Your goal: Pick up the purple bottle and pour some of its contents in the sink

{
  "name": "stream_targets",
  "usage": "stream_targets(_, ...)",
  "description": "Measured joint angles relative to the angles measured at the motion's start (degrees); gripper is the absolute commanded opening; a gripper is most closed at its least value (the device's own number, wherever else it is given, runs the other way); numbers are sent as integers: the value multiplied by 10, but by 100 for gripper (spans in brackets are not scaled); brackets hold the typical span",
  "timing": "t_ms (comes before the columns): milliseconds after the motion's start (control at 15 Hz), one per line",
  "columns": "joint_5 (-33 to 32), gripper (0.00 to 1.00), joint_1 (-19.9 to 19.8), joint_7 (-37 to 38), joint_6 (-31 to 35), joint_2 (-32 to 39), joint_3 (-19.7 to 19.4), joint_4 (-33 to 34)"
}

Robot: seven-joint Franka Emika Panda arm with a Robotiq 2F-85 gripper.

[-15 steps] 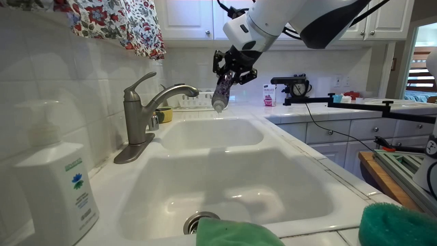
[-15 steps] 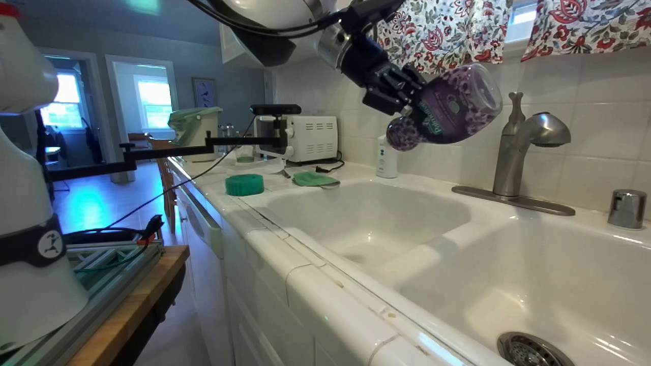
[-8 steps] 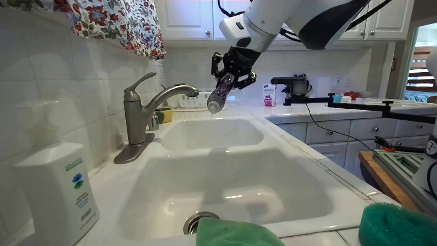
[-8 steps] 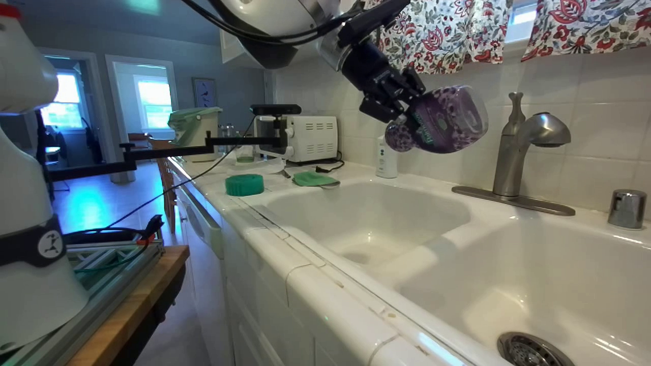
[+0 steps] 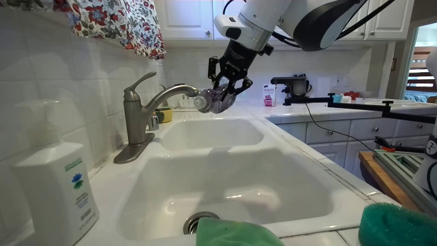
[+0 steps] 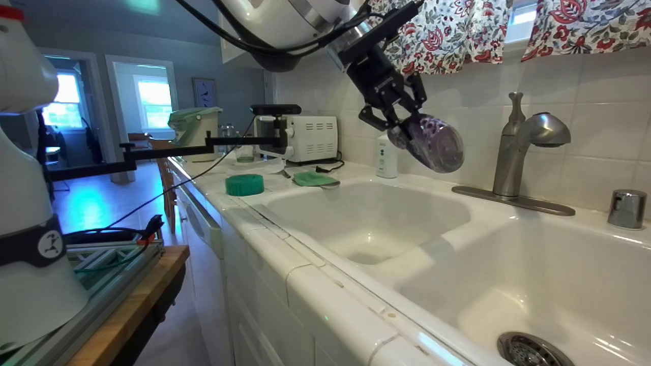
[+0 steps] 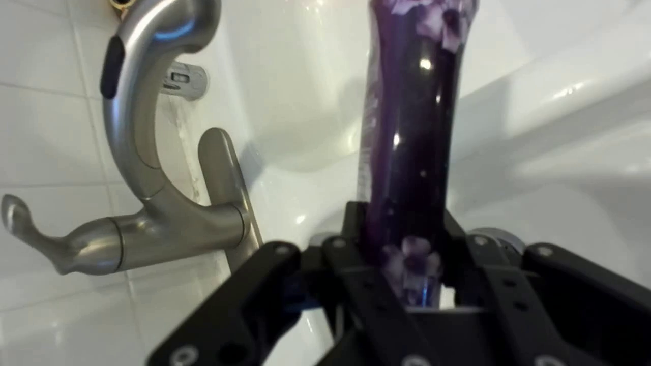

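My gripper [image 5: 222,91] is shut on the purple bottle [image 5: 212,100], holding it in the air above the sink [image 5: 273,184]. The bottle lies nearly level, its white cap [image 5: 200,102] facing the camera and close beside the faucet's spout in that exterior view. From another side, the bottle's clear base [image 6: 447,152] faces forward, with the neck behind the gripper [image 6: 407,121]. In the wrist view the dark purple bottle [image 7: 417,112] runs up out of the frame, clasped between both fingers of the gripper [image 7: 402,223]; the cap is out of sight there.
A grey metal faucet [image 5: 177,91] stands at the sink's wall side, near the bottle. The white pump bottle [image 5: 61,191], a green cloth [image 5: 235,234] and a teal sponge [image 5: 396,222] sit around the rim. A black camera arm [image 6: 173,152] crosses beside the counter.
The gripper has turned and dipped, swinging the bottle from cap-down to nearly level. Its cap has moved toward the faucet and slightly up in an exterior view, while the base has dropped.
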Motion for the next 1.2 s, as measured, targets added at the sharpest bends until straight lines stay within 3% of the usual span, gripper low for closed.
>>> stream_targets(533,198,10,-4,3,114,40,-1,-1)
stream_targets(1000,290,10,-4,-9,155,54,11,-1)
stream_targets(1200,332,10,-4,-22,213,77,31,1)
